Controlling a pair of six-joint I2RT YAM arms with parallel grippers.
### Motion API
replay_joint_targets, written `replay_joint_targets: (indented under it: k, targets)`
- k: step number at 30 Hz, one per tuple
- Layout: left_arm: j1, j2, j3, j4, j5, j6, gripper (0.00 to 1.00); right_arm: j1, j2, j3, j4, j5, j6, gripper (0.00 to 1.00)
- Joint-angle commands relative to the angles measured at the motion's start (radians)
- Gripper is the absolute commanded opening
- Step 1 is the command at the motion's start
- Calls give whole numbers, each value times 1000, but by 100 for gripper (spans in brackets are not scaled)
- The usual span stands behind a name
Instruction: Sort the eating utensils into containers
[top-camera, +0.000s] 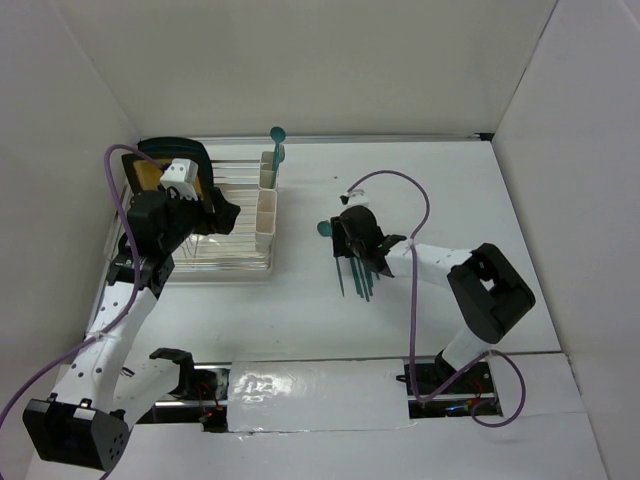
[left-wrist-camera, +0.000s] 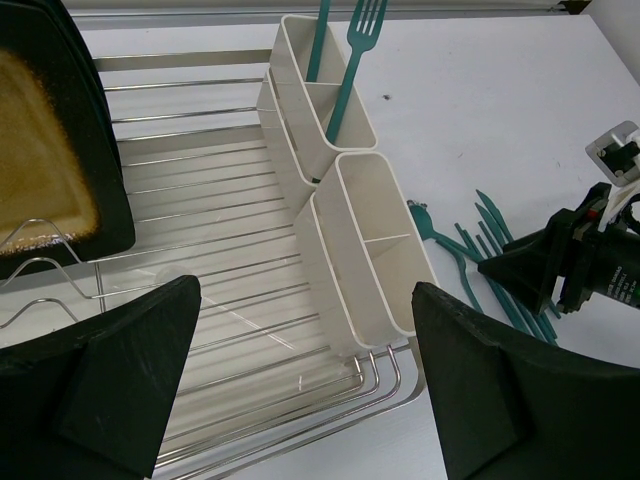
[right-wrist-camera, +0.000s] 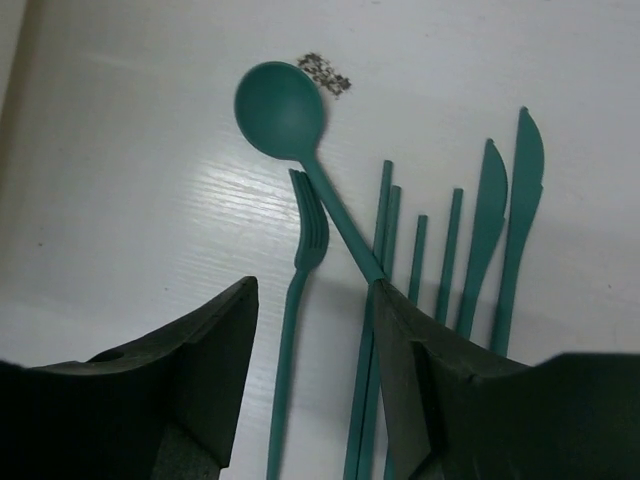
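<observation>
Right gripper (right-wrist-camera: 316, 300) parted, astride slim matte teal fork (right-wrist-camera: 308, 222)

The right gripper (right-wrist-camera: 318, 300) hides the utensils' (right-wrist-camera: 487, 215) lower handles.

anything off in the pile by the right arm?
The spoon lies at a slant, while the other utensils run roughly parallel. A dark speckled patch sits just beyond its bowl. Nothing looks damaged.
</observation>
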Motion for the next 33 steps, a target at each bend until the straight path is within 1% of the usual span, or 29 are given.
replay_joint_targets:
  k: [1,2,3,7,15,16,18,19,20,21,23,24,25,26,27,28,29,30,32,33]
  targets:
    - [4,-5,-3,48,2,-15,100,15,-7,54,-69,82,72,56]
    - [4,-1,-3,44,2,-15,100,13,2,55,-78,94,77,56]
    - [6,-1,-1,45,-1,-13,100,19,14,55,-90,94,82,53]
    - [4,0,0,47,2,-13,100,30,71,75,-112,103,100,50]
    - [6,-1,0,44,2,-15,100,53,157,114,-121,112,123,47]
    - [6,-3,0,44,2,-12,100,55,172,114,-121,126,125,44]
    - [4,-3,0,44,-1,-10,100,53,186,134,-143,146,132,30]
    - [4,-3,3,45,-5,-12,100,53,206,134,-143,146,132,22]
    - [6,-5,3,44,-8,-10,100,55,218,145,-143,155,126,6]
    - [4,0,2,45,-8,-10,100,53,218,159,-143,155,118,1]
    - [6,-3,0,45,-14,-10,100,55,224,185,-163,135,103,0]
    - [6,-3,0,45,-14,-7,100,53,214,200,-173,119,99,0]
    - [6,-3,0,44,-16,-5,100,55,201,231,-198,56,89,0]
    - [4,-3,2,42,-19,-7,100,55,147,240,-198,15,77,0]
    - [6,-1,3,44,-13,-10,100,53,63,240,-160,-74,60,0]
    - [6,2,3,44,-13,-10,100,53,62,240,-125,-75,60,0]
    - [6,3,5,42,-11,-9,100,55,-36,227,-83,-146,45,0]
    - [4,5,5,44,-8,-10,100,53,-128,213,11,-186,27,0]
    - [6,8,5,41,-8,-10,100,46,-194,197,118,-205,10,0]
    - [6,12,3,39,-11,-10,100,41,-222,197,237,-217,3,0]
